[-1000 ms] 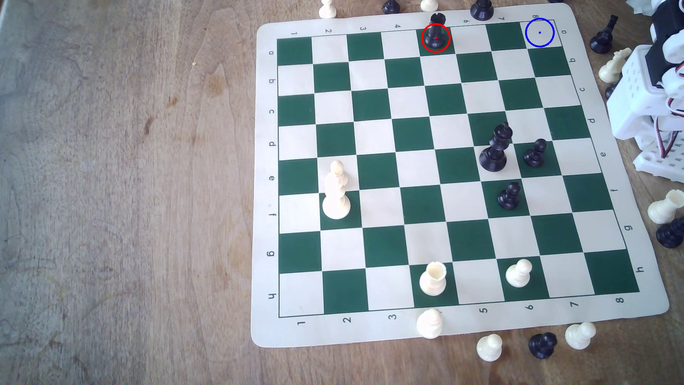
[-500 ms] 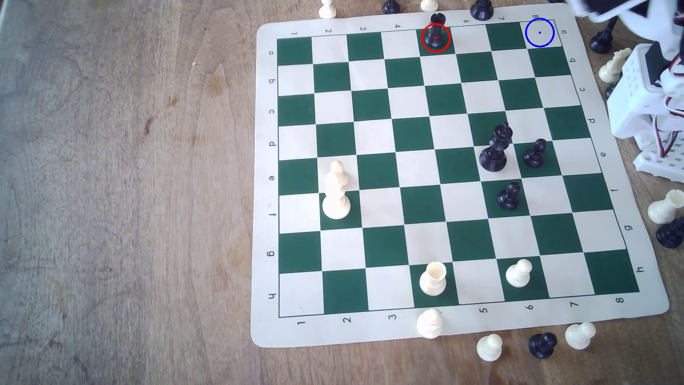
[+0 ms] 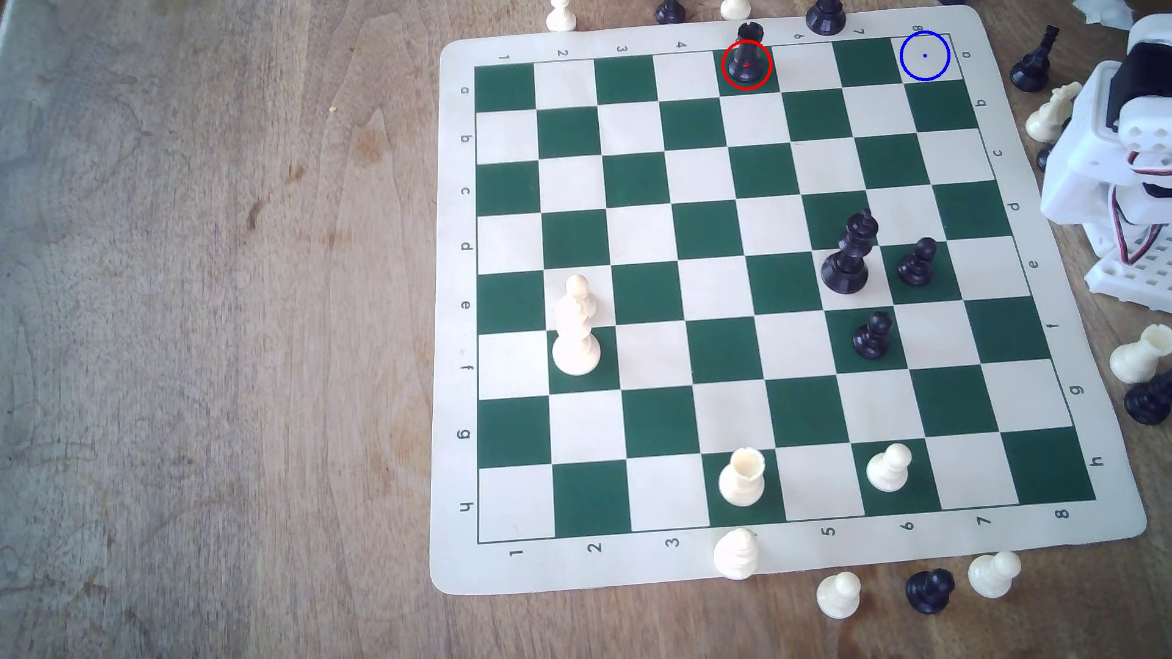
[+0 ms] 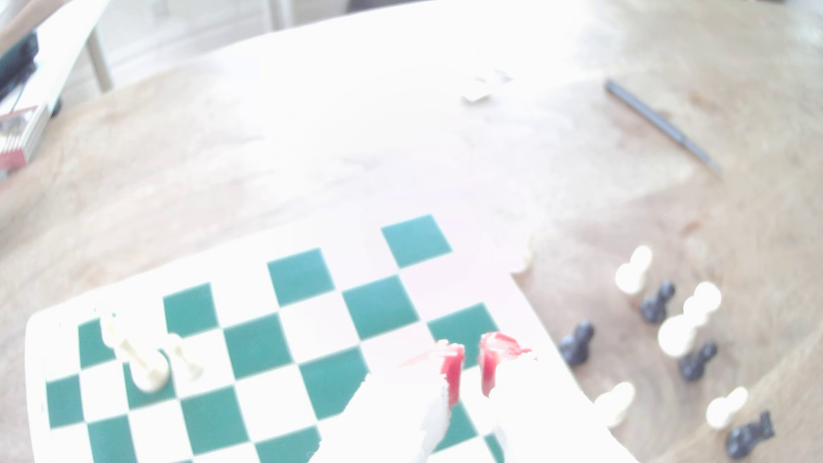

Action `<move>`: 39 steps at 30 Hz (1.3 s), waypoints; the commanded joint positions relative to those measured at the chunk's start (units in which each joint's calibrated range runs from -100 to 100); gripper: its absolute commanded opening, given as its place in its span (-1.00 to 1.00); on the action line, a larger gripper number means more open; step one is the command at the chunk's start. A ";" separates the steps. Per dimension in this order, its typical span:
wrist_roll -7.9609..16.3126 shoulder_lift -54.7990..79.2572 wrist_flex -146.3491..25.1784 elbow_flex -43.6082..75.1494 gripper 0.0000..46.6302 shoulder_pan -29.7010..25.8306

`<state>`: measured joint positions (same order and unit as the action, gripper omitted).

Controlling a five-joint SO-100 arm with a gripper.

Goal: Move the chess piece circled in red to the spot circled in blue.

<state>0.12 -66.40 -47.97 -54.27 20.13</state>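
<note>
Arm (image 3: 1122,146) retracted rightward; one black rook (image 3: 747,56), two black pawns (image 3: 918,262).

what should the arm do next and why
Probably swing the tool toward the black rook and lower it over the turret. The rook stands untouched inside the red circle on the board's top row in the exterior view, the blue-circled square is bare, and the tool's red-tipped fingers show a small gap with nothing between them.

The arm (image 3: 1116,146) has swung back, clear of the board's (image 3: 697,573) corner.
</note>
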 commanded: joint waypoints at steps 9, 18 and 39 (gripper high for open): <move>-0.05 36.01 -19.85 32.87 -0.45 3.53; 0.15 49.08 -14.77 36.68 -0.43 12.76; 1.27 55.88 1.86 22.90 -0.37 10.96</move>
<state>1.39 -10.68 -49.32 -30.59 31.12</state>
